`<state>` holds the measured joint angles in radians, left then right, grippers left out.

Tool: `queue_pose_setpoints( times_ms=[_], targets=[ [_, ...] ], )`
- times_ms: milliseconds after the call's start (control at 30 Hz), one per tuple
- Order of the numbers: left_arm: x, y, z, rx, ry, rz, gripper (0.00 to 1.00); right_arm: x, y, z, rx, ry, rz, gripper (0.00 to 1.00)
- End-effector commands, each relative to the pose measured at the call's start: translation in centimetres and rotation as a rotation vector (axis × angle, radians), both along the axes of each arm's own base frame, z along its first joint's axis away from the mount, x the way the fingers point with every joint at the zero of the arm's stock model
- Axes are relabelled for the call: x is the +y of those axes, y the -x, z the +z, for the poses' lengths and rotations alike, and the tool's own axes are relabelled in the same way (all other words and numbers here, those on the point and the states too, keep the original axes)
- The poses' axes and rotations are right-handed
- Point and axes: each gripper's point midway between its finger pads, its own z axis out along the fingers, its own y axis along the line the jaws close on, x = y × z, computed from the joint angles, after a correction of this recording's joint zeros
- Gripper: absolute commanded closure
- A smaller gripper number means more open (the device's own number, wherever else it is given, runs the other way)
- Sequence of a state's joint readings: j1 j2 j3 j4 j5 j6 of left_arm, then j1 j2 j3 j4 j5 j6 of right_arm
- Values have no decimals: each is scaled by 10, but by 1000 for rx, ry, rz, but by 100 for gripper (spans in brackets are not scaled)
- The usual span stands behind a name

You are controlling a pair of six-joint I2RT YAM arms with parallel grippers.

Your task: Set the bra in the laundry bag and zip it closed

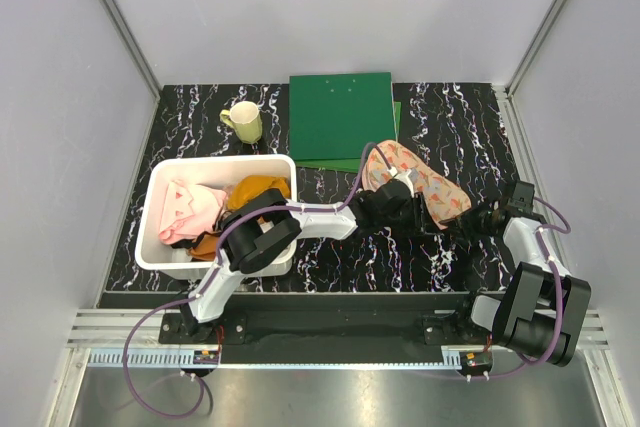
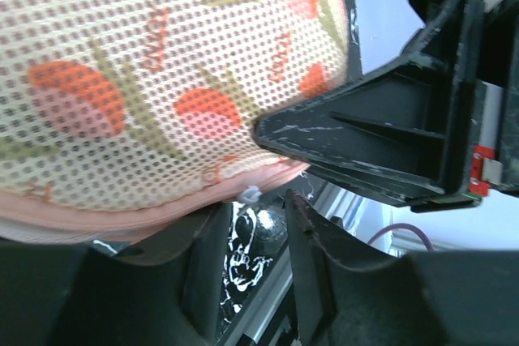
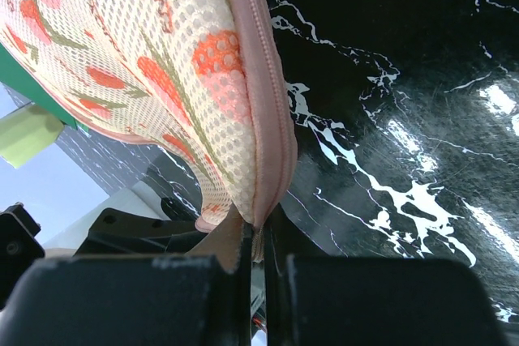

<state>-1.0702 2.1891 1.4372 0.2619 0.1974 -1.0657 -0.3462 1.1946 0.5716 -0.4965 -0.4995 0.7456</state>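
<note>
The round, flattish cream-pink mesh laundry bag [image 1: 428,183] with red-and-green motifs lies on the black, white-veined bench [image 1: 460,112], right of its middle and between the two arms. The right fingers [image 3: 258,232] are clenched on the bag's pink zipper edge, which is pinched between them at the side nearest the right edge of the bench. The left fingers [image 2: 255,208] sit at the same end of the bag, right beside them, slightly parted with the bench showing through the gap. A small whitish piece on the pink edge sits at their tips, and I cannot tell whether they grip it. A white plastic bin [image 1: 215,160] at the near-left corner holds a pale pink cloth [image 1: 185,207] and an orange garment [image 1: 258,190]. A pale yellow-green cup [image 1: 242,122] and a dark green flat board [image 1: 340,112] lie along the far edge.
</note>
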Motion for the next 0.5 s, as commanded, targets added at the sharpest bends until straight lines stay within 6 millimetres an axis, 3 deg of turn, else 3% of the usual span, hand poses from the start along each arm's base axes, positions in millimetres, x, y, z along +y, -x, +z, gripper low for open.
queue_pose_setpoints(
  times_ms=[0, 133, 367, 467],
  targets=[
    [1, -21, 19, -45, 18, 66, 65, 4, -2, 4, -23, -25, 12, 100],
    [0, -24, 20, -51, 24, 73, 75, 4, -2, 5, -28, -24, 14, 100],
    [-2, -24, 29, -78, 52, 60, 77, 4, -2, 4, -25, -27, 16, 100],
    [-1, -24, 29, -80, 51, 62, 88, 4, -2, 4, -24, -24, 17, 100]
  ],
)
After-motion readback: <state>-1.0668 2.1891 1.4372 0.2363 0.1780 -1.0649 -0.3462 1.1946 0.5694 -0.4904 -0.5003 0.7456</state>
